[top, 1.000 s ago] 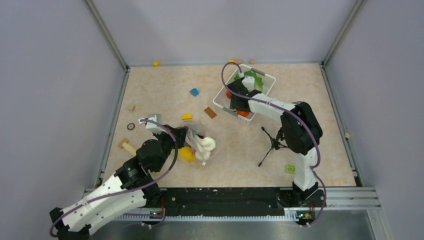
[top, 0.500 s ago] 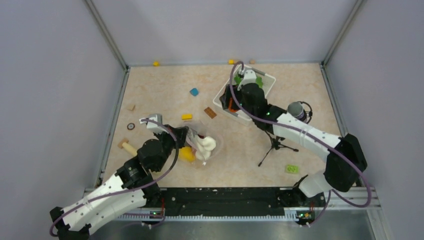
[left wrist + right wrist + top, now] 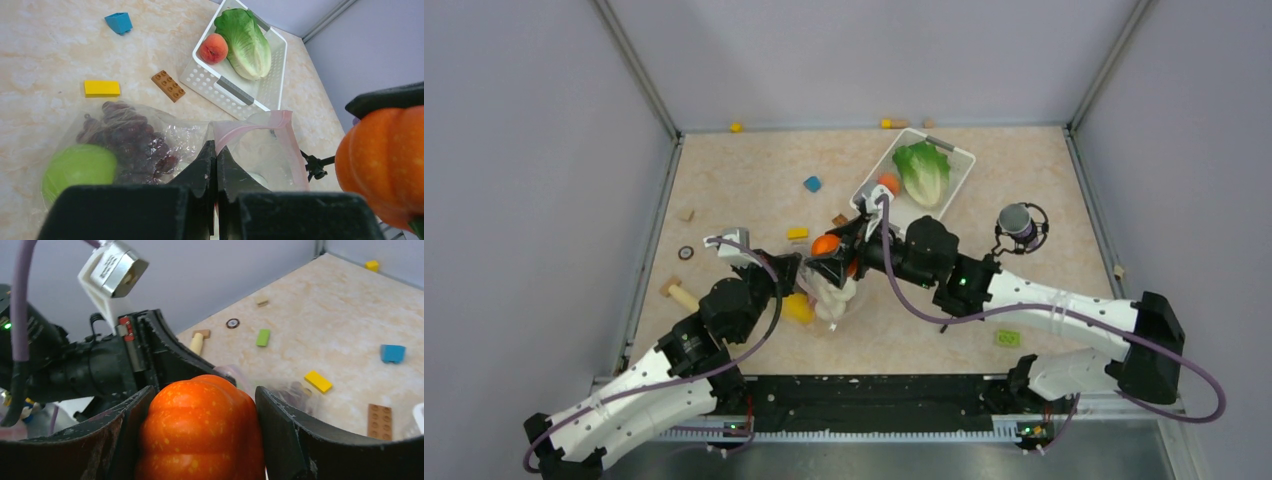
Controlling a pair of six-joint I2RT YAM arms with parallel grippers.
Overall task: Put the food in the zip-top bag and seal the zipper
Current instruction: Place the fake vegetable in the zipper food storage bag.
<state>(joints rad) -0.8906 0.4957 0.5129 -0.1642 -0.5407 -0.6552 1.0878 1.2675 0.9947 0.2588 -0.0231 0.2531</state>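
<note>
The clear zip-top bag (image 3: 832, 302) lies left of centre with dark grapes (image 3: 131, 139), a green fruit (image 3: 77, 169) and a yellow lemon (image 3: 799, 309) inside. My left gripper (image 3: 216, 148) is shut on the bag's mouth edge at the pinkish zipper (image 3: 252, 124), holding it up. My right gripper (image 3: 202, 412) is shut on an orange ribbed toy fruit (image 3: 202, 432), which hangs just above the bag's mouth (image 3: 826, 245). Green lettuce (image 3: 922, 170) and a reddish peach-like fruit (image 3: 887, 183) lie in the white basket (image 3: 235, 93).
Loose blocks lie on the table: blue (image 3: 812, 184), yellow (image 3: 797, 234), brown (image 3: 168, 85), green (image 3: 1007, 338). A wooden mallet (image 3: 677, 293) is at the left. A small black stand with a grey round head (image 3: 1016, 222) is right of the basket.
My right arm has swung from the basket leftward to the bag, carrying the orange fruit. The left gripper has stayed shut on the bag's edge.
</note>
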